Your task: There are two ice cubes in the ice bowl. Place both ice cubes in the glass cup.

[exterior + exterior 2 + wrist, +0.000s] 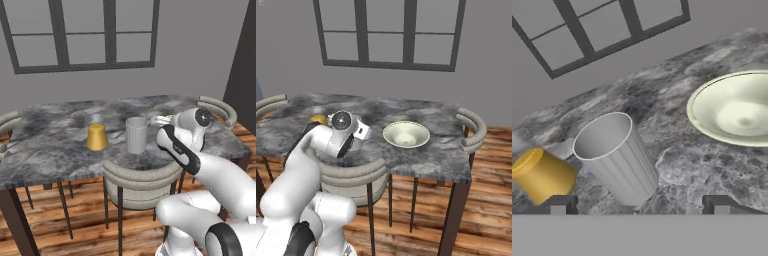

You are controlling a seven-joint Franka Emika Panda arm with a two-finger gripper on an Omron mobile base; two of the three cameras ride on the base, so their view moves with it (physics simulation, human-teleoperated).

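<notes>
The ice bowl (739, 107), a shallow round cream-white dish with a low rim, sits at the right edge of the hand view and just right of centre in the right base view (406, 134), and here's the thing: its hollow looks smooth and bare, with no cube I can make out in it, though clear ice could be too faint to tell. The glass cup (614, 155), a tall pale-grey tumbler with vertical ribbed sides, stands left of centre in the hand view, near the bowl but not touching it, and at the middle of the left base view (136, 134); its mouth shows a grey interior, contents unclear. Just beside it, at the lower left of the hand view, is the short yellow tapered cup (541, 174), upside down by the look of it. All three rest on the dark marbled grey table (677, 165). The gripper (641, 204) hangs low in front of the tumbler, its two dark finger tips spread about as wide as they go and nothing between them. So my read: either a cube has been let go or a reach is about to start. The next move calls for swinging right over the bowl, checking for a cube, then coming down with the jaws straddling it before closing. A cushioned round-backed chair (140, 181) sits tucked under the table's near edge.
</notes>
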